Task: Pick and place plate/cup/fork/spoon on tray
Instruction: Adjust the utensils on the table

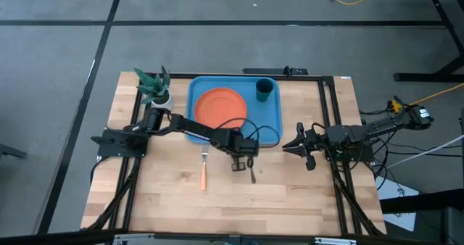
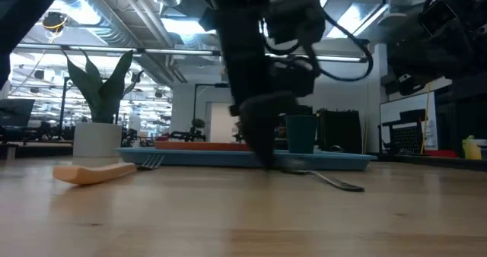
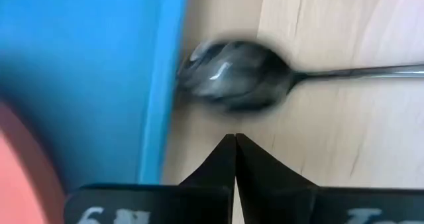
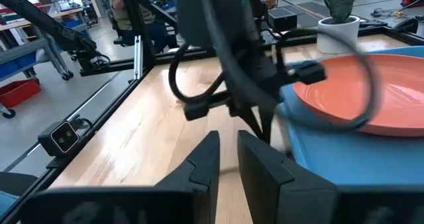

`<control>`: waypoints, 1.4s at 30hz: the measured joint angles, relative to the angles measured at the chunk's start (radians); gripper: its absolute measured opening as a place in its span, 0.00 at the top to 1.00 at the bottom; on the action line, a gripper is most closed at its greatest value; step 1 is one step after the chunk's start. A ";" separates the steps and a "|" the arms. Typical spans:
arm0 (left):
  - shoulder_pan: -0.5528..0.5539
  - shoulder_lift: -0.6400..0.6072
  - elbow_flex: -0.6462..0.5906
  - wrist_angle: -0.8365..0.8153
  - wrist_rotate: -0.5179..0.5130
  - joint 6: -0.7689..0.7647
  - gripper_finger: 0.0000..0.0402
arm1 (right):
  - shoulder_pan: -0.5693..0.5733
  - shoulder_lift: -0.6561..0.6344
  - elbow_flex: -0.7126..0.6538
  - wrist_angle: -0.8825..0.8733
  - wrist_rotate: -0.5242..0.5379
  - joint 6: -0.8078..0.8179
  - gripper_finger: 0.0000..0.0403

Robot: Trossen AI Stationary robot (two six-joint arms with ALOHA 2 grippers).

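The light-blue tray [image 1: 233, 113] lies at the table's far middle. On it are the orange plate [image 1: 220, 109] and the teal cup [image 1: 264, 90]. The fork [image 1: 204, 171] lies flat on the wood, near side of the tray. The dark spoon [image 3: 232, 75] lies flat on the wood, its bowl against the tray's near rim [image 3: 158, 85] and its handle [image 1: 252, 175] pointing toward the near edge. My left gripper [image 3: 235, 139] is shut and points down. Its tips stand just short of the spoon's bowl, with a strip of bare wood between. My right gripper [image 4: 228, 151] is narrowly open and empty, right of the tray.
A small white pot with a green plant [image 1: 158, 91] stands at the tray's far left corner. Black frame rails [image 1: 326, 129] run along the table's sides. Bare wood [image 1: 239, 201] stretches between the fork and the near edge.
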 joint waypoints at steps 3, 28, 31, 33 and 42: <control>0.000 -0.002 0.019 0.018 0.003 0.002 1.00 | 0.000 0.000 0.000 -0.007 0.000 -0.001 0.85; -0.162 0.072 0.080 0.132 0.150 -0.121 1.00 | 0.000 0.000 0.000 -0.029 0.000 0.005 0.85; -0.156 0.083 0.080 0.174 0.155 -0.121 1.00 | 0.000 0.000 0.000 -0.041 -0.003 0.027 0.85; -0.156 0.086 0.078 0.213 0.159 -0.121 1.00 | 0.000 0.002 0.000 -0.044 -0.005 0.027 0.85; -0.157 0.145 0.079 0.510 0.181 -0.128 1.00 | 0.000 0.001 0.000 -0.050 -0.006 0.027 0.85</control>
